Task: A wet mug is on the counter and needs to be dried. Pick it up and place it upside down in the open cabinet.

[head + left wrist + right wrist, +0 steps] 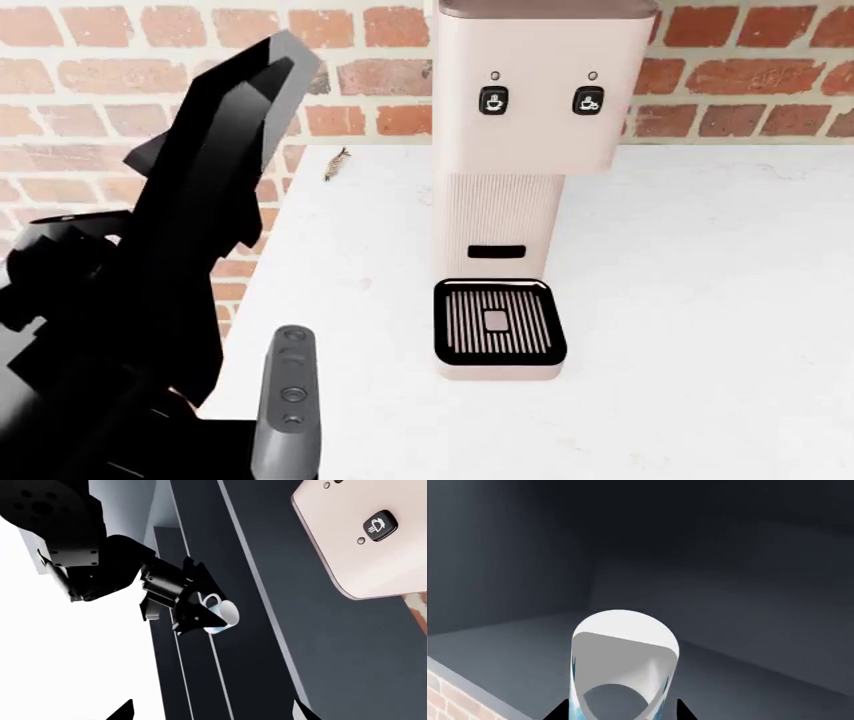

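The mug (pixel 624 665), white with light-blue patches low on its sides, sits between the fingertips of my right gripper (pixel 622 715), which is shut on it. Around it is the dark inside of the open cabinet (pixel 727 555), and the mug hangs above the shelf floor. From the left wrist view the same mug (pixel 225 613) shows its white loop handle, held by the black right gripper (pixel 203 615) against the dark cabinet panels (pixel 280 610). Which way up the mug is, I cannot tell. My left gripper (pixel 212 715) is open with nothing between its fingers. The white counter (pixel 694 300) holds no mug in the head view.
A tall beige coffee machine (pixel 534 150) stands on the counter against the brick wall (pixel 120 60), and its front shows in the left wrist view (pixel 373 535). My raised black left arm (pixel 174 280) fills the head view's left side. Brick edge (pixel 440 692) lies beside the cabinet opening.
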Controlling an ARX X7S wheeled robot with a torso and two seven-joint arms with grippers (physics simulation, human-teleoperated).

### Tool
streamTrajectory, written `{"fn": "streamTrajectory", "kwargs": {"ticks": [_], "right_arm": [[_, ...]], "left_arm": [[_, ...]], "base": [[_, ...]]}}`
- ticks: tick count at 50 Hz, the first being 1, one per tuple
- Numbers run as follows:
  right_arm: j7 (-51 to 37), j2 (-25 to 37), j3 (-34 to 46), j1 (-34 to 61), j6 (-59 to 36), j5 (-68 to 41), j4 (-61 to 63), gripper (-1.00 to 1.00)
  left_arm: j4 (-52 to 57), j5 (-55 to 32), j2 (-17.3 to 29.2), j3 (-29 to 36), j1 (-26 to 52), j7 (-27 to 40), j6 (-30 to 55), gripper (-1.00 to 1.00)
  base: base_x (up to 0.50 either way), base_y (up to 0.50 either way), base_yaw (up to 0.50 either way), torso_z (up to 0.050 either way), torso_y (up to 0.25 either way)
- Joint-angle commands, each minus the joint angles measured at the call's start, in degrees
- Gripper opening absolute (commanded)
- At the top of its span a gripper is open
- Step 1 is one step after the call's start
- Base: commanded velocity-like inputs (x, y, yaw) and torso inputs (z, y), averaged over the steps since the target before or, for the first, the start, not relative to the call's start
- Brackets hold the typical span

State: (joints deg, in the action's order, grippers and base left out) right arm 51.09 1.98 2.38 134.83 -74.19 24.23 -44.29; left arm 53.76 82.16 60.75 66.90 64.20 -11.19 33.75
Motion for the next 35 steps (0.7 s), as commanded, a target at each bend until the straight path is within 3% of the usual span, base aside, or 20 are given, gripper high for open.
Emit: {"fn": "streamTrajectory", "kwargs": {"ticks": [1,20,35], "right_arm": [[-9.4,-0.2,-0.5,0.2,1.6,-4.4,-0.4,-1.0],[-15.5,-0.6,-0.5,0.2,2.9,-6.2,-0.8,-1.0],[-13.6,-1.1,-0.2,0.2,2.5,-3.9,-1.5,-1.0]], "left_arm": [[-0.2,0.4,0.0,0.1,-1.1,0.5,0.4,1.0],[0.2,-0.4,0.0,-0.4,-0.9,-0.3,0.4,1.0],[0.9,0.3,1.0,-0.6,-1.7,0.6,0.3,1.0]], "base": [[0.0,0.0,0.0,0.0,0.0],[0.0,0.0,0.0,0.0,0.001],[0.0,0.0,0.0,0.0,-0.095]]}}
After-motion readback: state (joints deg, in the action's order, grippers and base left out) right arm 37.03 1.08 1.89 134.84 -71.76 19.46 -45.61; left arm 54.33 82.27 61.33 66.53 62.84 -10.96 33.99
